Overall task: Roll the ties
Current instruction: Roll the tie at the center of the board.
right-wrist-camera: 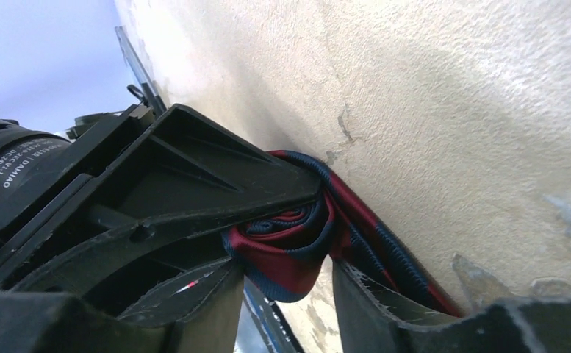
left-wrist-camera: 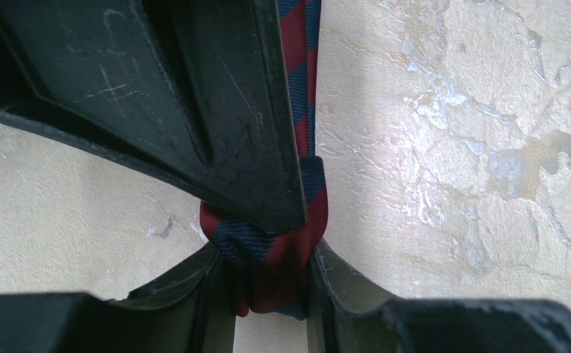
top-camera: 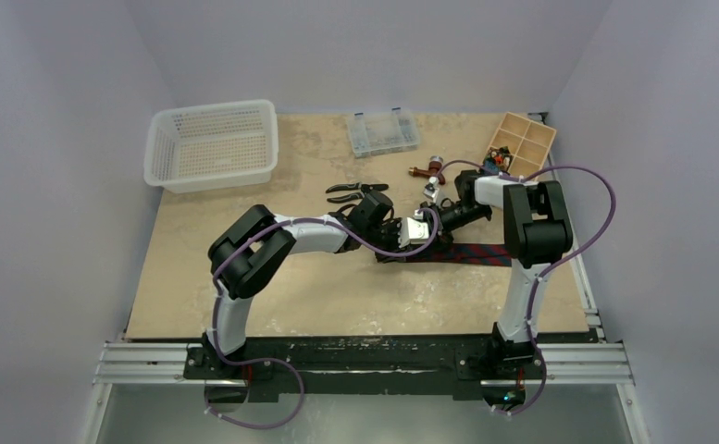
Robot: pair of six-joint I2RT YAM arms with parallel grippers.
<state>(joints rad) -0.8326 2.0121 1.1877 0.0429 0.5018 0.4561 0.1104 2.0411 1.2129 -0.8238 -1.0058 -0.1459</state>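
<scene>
One tie (top-camera: pixel 471 254), navy with dark red stripes, lies as a flat strip on the beige table, right of centre. Its left end is wound into a small roll (left-wrist-camera: pixel 267 254) where the two grippers meet. My left gripper (left-wrist-camera: pixel 271 266) is shut on that roll, with both fingers pressed to its sides. The right gripper (right-wrist-camera: pixel 286 283) is closing around the same roll (right-wrist-camera: pixel 289 250) from the other side, and the loose strip runs off along the table behind it. From above, the left gripper (top-camera: pixel 402 239) and the right gripper (top-camera: pixel 427 229) hide the roll.
Black-handled pliers (top-camera: pixel 351 192) lie just behind the left wrist. At the back stand a white mesh basket (top-camera: pixel 212 143), a clear plastic box (top-camera: pixel 383 132) and a wooden compartment tray (top-camera: pixel 522 143). Small brown parts (top-camera: pixel 427 169) lie behind the right gripper.
</scene>
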